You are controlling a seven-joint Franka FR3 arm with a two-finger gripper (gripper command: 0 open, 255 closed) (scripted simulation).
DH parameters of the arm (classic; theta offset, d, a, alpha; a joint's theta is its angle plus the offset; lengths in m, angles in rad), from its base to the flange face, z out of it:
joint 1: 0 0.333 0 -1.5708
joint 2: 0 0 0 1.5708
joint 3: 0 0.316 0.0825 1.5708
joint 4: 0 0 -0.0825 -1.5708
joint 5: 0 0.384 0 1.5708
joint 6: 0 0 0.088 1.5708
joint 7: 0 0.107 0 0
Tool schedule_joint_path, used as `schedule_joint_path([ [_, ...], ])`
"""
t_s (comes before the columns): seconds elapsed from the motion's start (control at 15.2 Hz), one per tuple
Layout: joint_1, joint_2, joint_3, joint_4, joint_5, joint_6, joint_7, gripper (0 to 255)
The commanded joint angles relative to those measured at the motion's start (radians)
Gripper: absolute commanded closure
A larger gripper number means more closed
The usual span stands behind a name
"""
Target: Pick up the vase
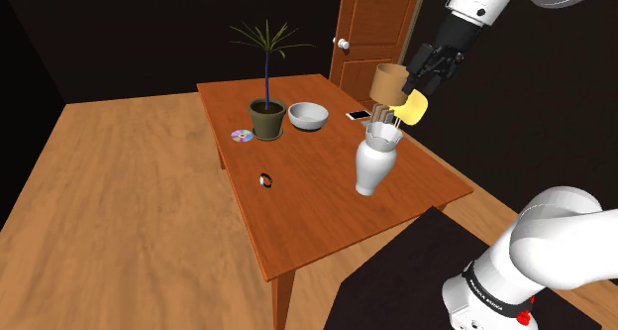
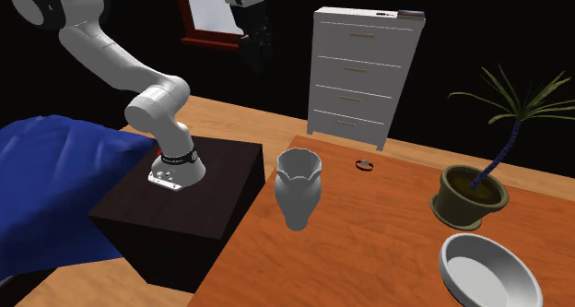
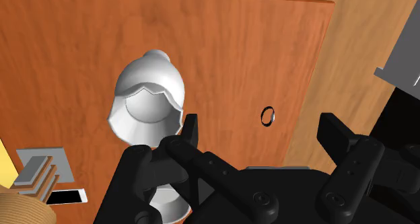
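A white vase (image 1: 374, 165) with a scalloped rim stands upright near the table's edge closest to the stand; it also shows in the second exterior view (image 2: 299, 187). My black gripper (image 1: 424, 75) hangs well above the table, higher than the vase and toward the shoulder view's right. In the wrist view the gripper (image 3: 262, 132) is open, its fingers (image 3: 192, 130) wide apart with nothing between them. The vase (image 3: 148, 101) lies outside the gap, just beside one finger.
On the wooden table (image 1: 317, 209) are a potted plant (image 1: 267, 120), a white bowl (image 1: 308, 116), a disc (image 1: 241, 136), a small ring (image 1: 265, 180), a phone (image 1: 359, 115), a lamp with a tan shade (image 1: 388, 83) and a yellow object (image 1: 412, 107). A white dresser (image 2: 364, 75) stands beyond.
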Motion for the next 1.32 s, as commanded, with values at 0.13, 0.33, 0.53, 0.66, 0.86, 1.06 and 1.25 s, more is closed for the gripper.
schedule_joint_path([
  [0.13,-0.01,0.04,-0.038,-0.011,0.002,0.034,-0.026,0],
  [0.33,-0.023,0.108,-0.095,-0.021,0.01,0.083,-0.068,0],
  [0.53,-0.033,0.185,-0.153,-0.023,0.023,0.129,-0.112,0],
  [0.66,-0.038,0.241,-0.191,-0.019,0.036,0.158,-0.144,0],
  [0.86,-0.043,0.331,-0.248,-0.006,0.064,0.197,-0.195,0],
  [1.06,-0.045,0.429,-0.303,0.016,0.103,0.23,-0.252,0],
  [1.25,-0.048,0.536,-0.355,0.047,0.155,0.254,-0.314,0],
])
